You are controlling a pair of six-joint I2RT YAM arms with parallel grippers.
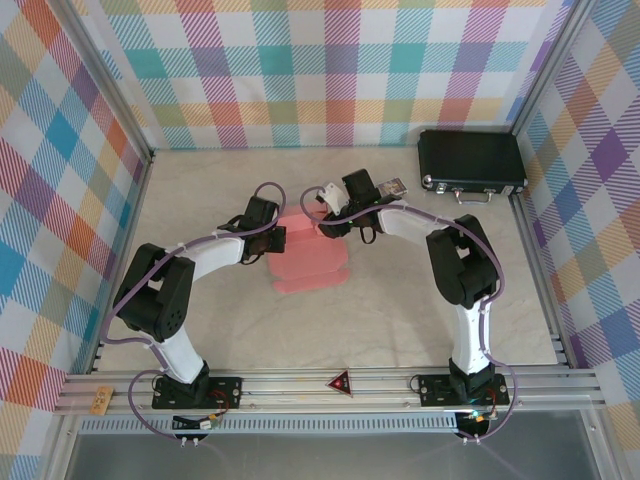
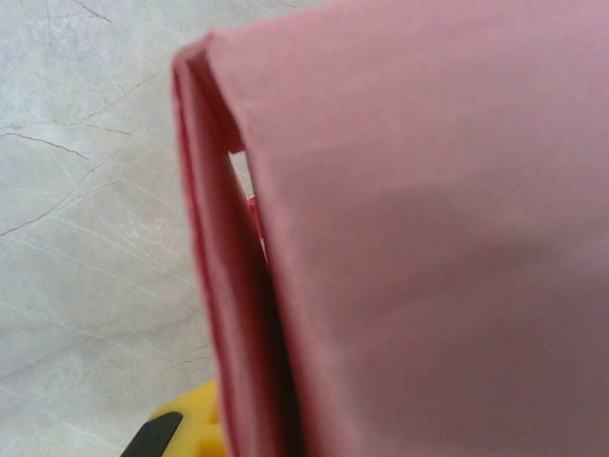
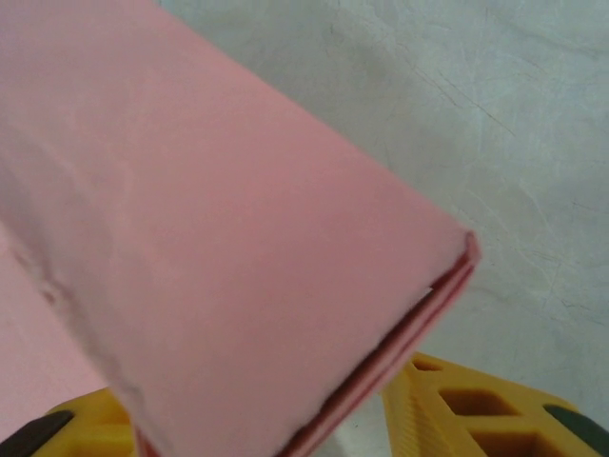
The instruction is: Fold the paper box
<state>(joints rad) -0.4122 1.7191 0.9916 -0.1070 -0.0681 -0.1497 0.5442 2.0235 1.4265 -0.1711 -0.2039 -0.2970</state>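
The salmon-pink thin-cardboard paper box (image 1: pixel 310 262) lies on the tabletop (image 1: pixel 400 320) left of the black hard case (image 1: pixel 472 165), its smooth doubled wall running left-right, the left hand (image 1: pixel 277 237) clamped on it and the right hand (image 1: pixel 328 225) spread apart.

Salmon-pink paper box (image 1: pixel 310 255), black case (image 1: pixel 470 160), plaid walls (image 1: pixel 300 70), yellow fingers (image 3: pixel 476 409)

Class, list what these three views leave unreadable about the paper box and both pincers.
Top external: both wrists cover the far end of the paper box, so where the left pincer and right pincer meet it is hidden.
Left wrist: the box, close and blurred, hides all but one yellow finger, so any grip is unreadable.
Right wrist: the box covers most of one finger; its other folds lie outside the frame.
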